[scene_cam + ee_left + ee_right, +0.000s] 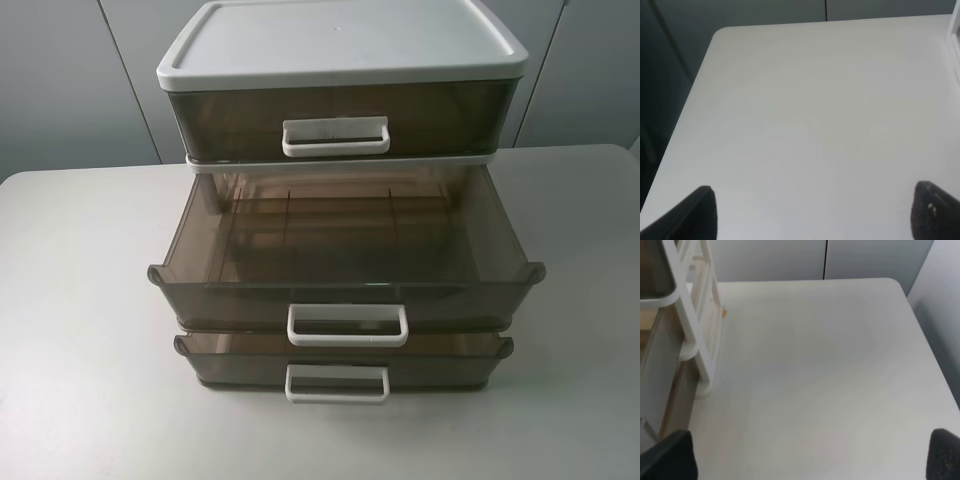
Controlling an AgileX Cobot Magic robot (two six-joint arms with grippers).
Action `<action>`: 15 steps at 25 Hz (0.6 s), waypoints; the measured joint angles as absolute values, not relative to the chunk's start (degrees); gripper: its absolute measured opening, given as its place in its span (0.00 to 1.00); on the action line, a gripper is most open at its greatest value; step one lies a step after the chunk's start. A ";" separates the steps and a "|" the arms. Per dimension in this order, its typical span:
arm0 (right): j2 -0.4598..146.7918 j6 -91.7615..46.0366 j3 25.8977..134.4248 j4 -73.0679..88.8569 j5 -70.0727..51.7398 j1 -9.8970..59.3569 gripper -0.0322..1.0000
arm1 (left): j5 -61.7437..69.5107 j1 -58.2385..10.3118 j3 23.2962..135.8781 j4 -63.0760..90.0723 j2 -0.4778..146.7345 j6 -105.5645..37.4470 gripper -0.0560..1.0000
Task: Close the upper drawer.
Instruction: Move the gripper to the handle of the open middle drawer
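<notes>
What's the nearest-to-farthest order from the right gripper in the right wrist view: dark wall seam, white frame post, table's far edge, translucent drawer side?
From the right gripper:
1. translucent drawer side, beside one fingertip
2. white frame post, just past it
3. table's far edge, across the tabletop
4. dark wall seam, beyond the table

Shallow translucent plastic middle drawer point(250, 300): smoky brown; its loop handle point(348, 339): white. Flat plastic lid of unit point(340, 35): white. Tabletop point(80, 300): plain pale grey-white.
</notes>
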State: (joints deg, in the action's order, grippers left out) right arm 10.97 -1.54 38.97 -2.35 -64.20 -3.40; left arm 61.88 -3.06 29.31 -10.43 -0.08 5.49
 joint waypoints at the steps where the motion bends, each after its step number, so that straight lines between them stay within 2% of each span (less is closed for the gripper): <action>1: 13.52 -1.54 40.11 -3.59 -64.20 -2.02 0.71 | 61.88 -3.06 29.31 -10.43 -0.08 5.49 0.76; 9: 32.32 -0.73 45.54 -9.47 -57.47 10.55 0.71 | 61.88 -3.06 29.31 -10.43 -0.08 5.49 0.76; 15: 41.43 -1.97 46.08 -9.47 -49.47 23.58 0.71 | 61.88 -3.06 29.31 -10.43 -0.08 5.49 0.76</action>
State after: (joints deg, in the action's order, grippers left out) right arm 41.43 -1.97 46.08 -9.47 -49.47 23.58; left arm 61.88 -3.06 29.31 -10.43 -0.08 5.49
